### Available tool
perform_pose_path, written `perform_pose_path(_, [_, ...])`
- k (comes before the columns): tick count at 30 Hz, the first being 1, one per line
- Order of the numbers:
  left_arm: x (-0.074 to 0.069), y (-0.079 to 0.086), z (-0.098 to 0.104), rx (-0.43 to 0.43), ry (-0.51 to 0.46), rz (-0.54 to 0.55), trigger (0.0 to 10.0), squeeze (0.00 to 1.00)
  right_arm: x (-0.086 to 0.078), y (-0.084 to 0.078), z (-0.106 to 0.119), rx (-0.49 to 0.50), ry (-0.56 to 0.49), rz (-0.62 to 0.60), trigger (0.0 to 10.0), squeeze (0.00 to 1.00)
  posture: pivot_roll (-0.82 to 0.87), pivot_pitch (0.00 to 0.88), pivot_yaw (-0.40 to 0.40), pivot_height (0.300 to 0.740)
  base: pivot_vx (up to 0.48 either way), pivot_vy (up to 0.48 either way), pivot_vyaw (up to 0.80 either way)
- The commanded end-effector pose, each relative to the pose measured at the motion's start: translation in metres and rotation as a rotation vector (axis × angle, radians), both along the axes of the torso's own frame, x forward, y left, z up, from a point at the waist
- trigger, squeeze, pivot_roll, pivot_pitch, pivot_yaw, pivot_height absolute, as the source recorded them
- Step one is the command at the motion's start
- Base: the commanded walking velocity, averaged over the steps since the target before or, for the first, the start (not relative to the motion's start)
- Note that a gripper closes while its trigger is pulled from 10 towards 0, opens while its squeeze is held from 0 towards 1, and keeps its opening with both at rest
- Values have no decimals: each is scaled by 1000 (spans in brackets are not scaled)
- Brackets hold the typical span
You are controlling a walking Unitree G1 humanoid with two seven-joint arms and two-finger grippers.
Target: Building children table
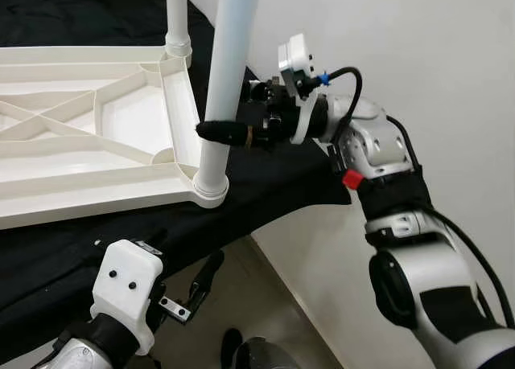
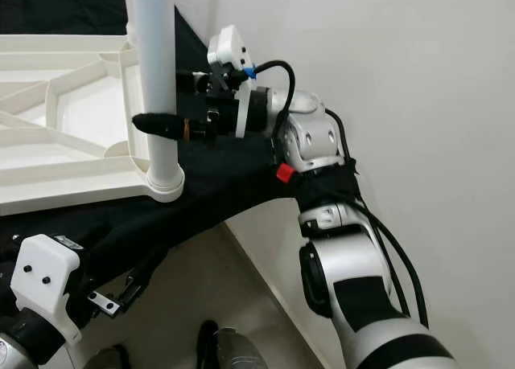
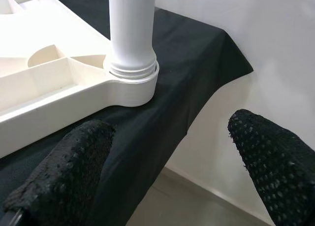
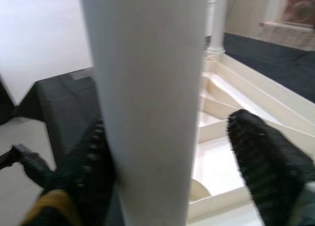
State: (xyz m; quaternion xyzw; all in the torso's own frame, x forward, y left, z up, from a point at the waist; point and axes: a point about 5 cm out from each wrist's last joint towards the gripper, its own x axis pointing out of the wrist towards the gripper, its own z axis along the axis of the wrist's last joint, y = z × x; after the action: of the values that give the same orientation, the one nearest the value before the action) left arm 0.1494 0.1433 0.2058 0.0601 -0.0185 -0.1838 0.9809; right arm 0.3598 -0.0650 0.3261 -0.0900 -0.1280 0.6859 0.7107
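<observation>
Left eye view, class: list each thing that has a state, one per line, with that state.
Table top: upside down on the black cloth.
Near leg: upright in its corner socket.
Far leg: upright in its socket.
Right claw: open around the near leg.
Left claw: open, holding nothing.

no readable text, no labels or numbers (any surface), none legible
</observation>
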Motion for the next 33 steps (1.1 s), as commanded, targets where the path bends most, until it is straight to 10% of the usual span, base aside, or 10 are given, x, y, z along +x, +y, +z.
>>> perform_pose_path(1, [-2, -1, -1, 5, 8, -7, 10000, 0, 4, -8, 2, 16, -11, -27, 0, 0, 156, 282, -226, 740, 0, 0, 0])
perform_pose_path(7, [-2, -1, 0, 3, 0, -6, 10000, 0, 9, -10, -15, 4, 47, -155, 0, 0, 143, 279, -227, 740, 0, 0, 0])
perform_pose_path(11, [0, 0, 2, -3, -7, -9, 10000, 0, 9, 0, -75, -52, 143, -695, 0, 0, 129, 268, -220, 740, 0, 0, 0])
perform_pose_path(15, [2, -1, 4, -4, -15, -15, 10000, 0, -4, -9, -88, 28, 102, -1015, 0, 0, 134, 251, -215, 740, 0, 0, 0])
perform_pose_path(26, [8, -1, 10, 11, -43, -22, 10000, 0, -17, 21, -52, 151, 96, -1017, 0, 0, 134, 222, -210, 740, 0, 0, 0])
perform_pose_path(28, [8, 3, 11, 22, -50, -9, 10000, 0, -17, 40, -47, 98, 112, -857, 10000, 0, 136, 224, -205, 740, 0, 0, 0])
perform_pose_path(33, [8, 2, 11, 18, -47, -13, 10000, 0, -4, 39, -31, 149, 103, -661, 10000, 0, 146, 238, -205, 740, 0, 0, 0])
